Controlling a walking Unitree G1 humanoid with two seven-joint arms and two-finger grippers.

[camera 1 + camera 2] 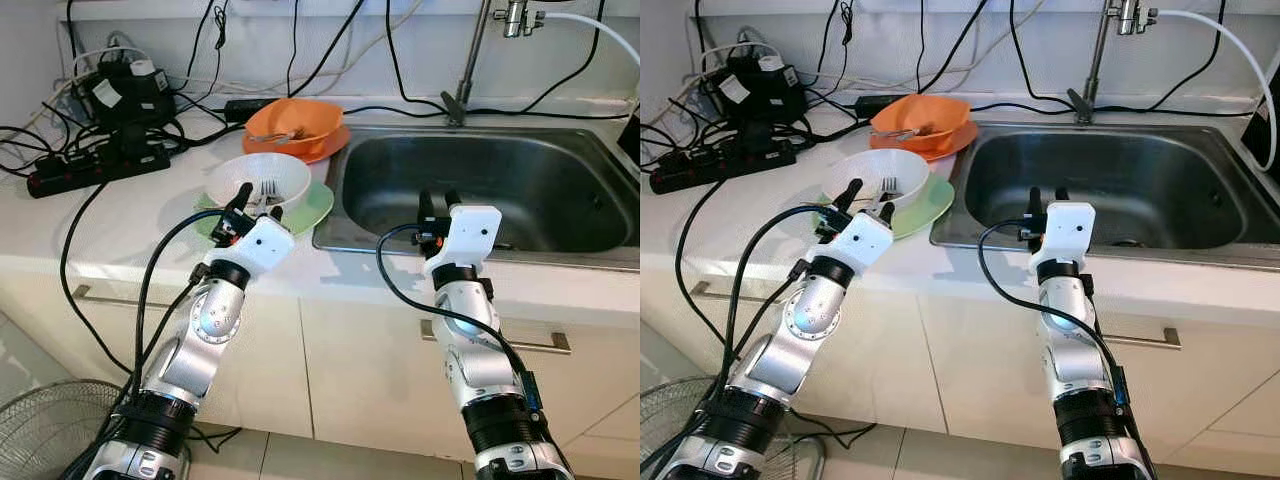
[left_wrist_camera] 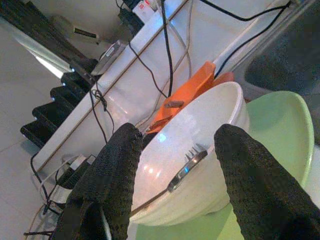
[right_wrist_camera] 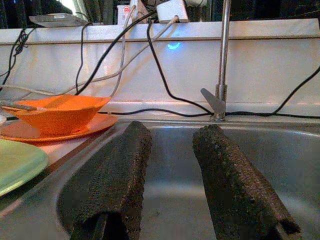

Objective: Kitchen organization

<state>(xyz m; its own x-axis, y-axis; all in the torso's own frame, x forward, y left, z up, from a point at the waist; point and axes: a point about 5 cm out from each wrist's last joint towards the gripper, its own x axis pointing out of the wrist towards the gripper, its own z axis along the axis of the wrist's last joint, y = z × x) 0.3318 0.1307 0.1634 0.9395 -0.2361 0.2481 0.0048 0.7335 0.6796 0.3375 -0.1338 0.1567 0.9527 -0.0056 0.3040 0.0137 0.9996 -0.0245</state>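
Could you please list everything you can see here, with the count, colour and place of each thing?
White bowl: one, white, on the green plate, left of the sink.
Forks: two, silver, one lying in the white bowl and one in the orange bowl.
Green plate: one, light green, on the counter by the sink's left edge.
Orange bowl: one, orange, on the orange plate, behind the white bowl.
Orange plate: one, orange, on the counter.
Sink: one, steel, set in the counter.
Tap: one, metal, behind the sink.
Power strip: one, black, far left of the counter, among black cables.
Fan: one, on the floor at left.
Left gripper: fingers open, at the white bowl's near rim.
Right gripper: fingers open, over the sink's front edge.
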